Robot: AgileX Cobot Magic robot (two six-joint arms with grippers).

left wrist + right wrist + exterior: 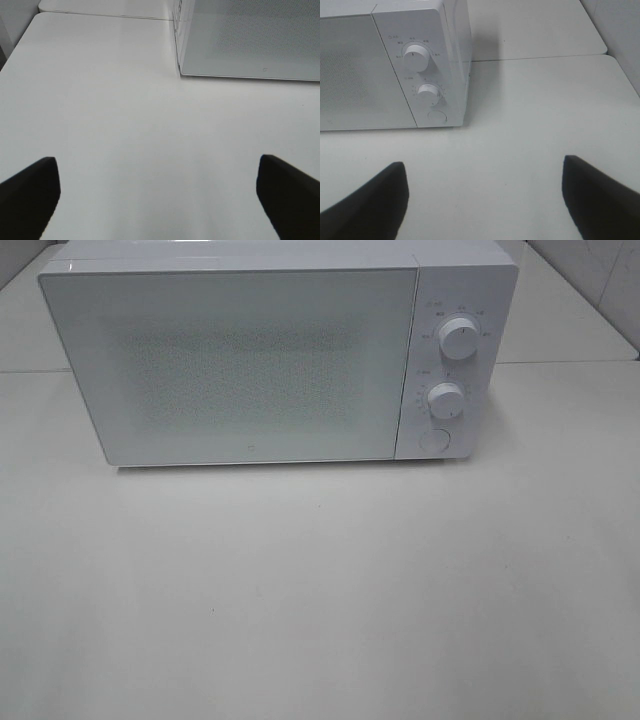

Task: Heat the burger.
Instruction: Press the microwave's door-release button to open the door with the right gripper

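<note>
White microwave (pixel 280 350), door (pixel 200 370) shut, on table (pixel 320 590); burger in no view, perhaps behind the frosted door, cannot tell; left gripper (pixel 157 200) and right gripper (pixel 485 200) both spread wide, empty; risk: lower knob (pixel 446 400) turned on an empty oven

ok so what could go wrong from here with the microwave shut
1. The microwave door is shut and frosted, and no burger shows in any view, so it could end up running empty.
2. The upper knob and lower knob sit close together above a round button; the wide-open right gripper might turn the wrong one or bump two at once.
</note>
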